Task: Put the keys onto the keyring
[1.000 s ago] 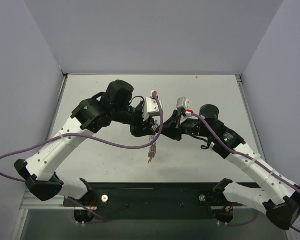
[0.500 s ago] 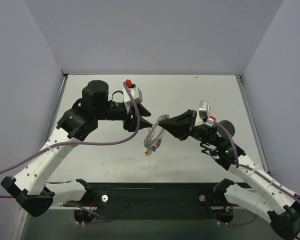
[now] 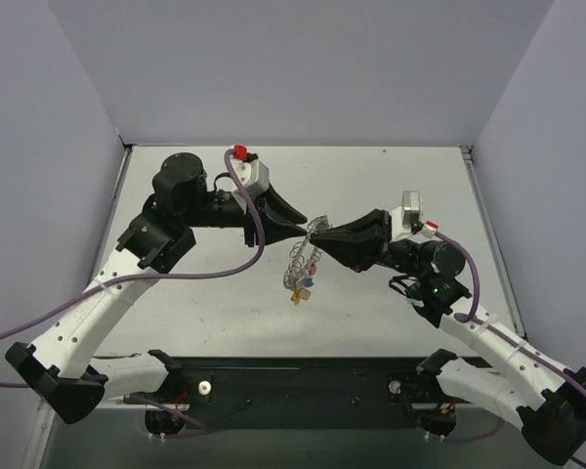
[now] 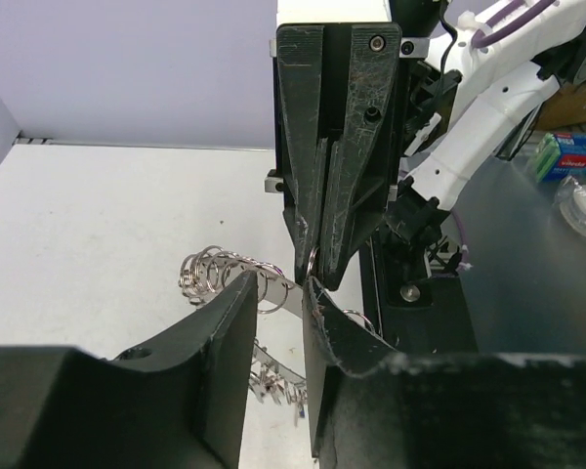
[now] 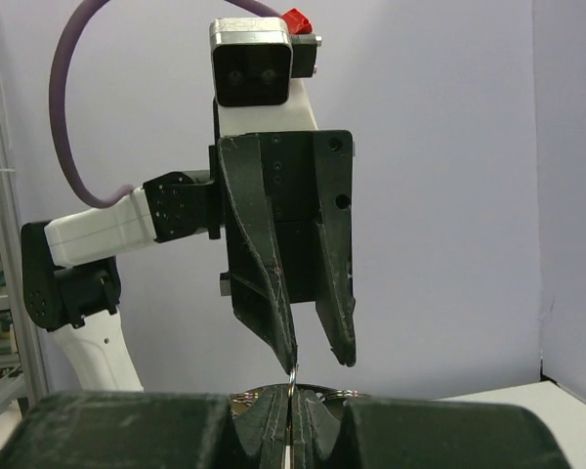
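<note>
Since half a second ago, left end effector (image 3: 306, 230) has swung in rightward until its tip meets the right end effector (image 3: 315, 235) over mid-desk.

Nearest, keys (image 3: 300, 291) dangle in a small coloured bunch (yellow, red and blue show) under the keyring (image 3: 306, 258). Whether any key is off the ring, cannot tell.

Right end effector is clamped on the ring's upper rim. Left fingers stand apart, one tip touching the rim, nothing pinched.

Step, as judged: a two-handed regrip, or spreading the coil. Next move calls for a fine close on thin wire just beside the right tips, without knocking them.

Room: bare desk (image 3: 391, 186) all round, walls (image 3: 293, 68) well apart. The only tight spot is tip against tip.
</note>
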Controlling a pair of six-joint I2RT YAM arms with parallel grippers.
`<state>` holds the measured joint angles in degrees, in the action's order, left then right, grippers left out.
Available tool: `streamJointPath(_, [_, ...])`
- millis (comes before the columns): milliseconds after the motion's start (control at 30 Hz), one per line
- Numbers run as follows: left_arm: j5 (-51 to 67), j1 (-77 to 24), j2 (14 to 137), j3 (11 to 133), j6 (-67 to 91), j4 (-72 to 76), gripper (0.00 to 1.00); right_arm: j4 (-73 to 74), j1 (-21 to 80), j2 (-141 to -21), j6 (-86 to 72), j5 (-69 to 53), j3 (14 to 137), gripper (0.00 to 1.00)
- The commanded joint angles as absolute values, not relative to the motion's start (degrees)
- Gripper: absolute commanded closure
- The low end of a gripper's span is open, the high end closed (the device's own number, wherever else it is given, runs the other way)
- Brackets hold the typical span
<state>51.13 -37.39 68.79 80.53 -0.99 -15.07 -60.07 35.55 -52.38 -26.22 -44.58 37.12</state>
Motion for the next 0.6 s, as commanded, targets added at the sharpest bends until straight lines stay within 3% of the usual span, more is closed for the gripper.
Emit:
streamJointPath(0, [53.3, -35.9, 68.4, 80.2, 2.2, -8.5, 0.67, -73.6, 34.7, -52.2, -29.0, -47.9, 38.9, 1.0])
streamJointPath(167, [55.6, -35.7, 69.0, 80.2, 3.3, -6.7, 0.73, -77.3, 33.5, -52.9, -31.5, -46.6, 38.2, 1.0])
streamJointPath(567, [60.7, -35.7, 68.6, 76.6, 7.8, 2.0, 0.73, -91.3, 30.1, -59.0, -41.5, -42.7, 37.3, 1.0])
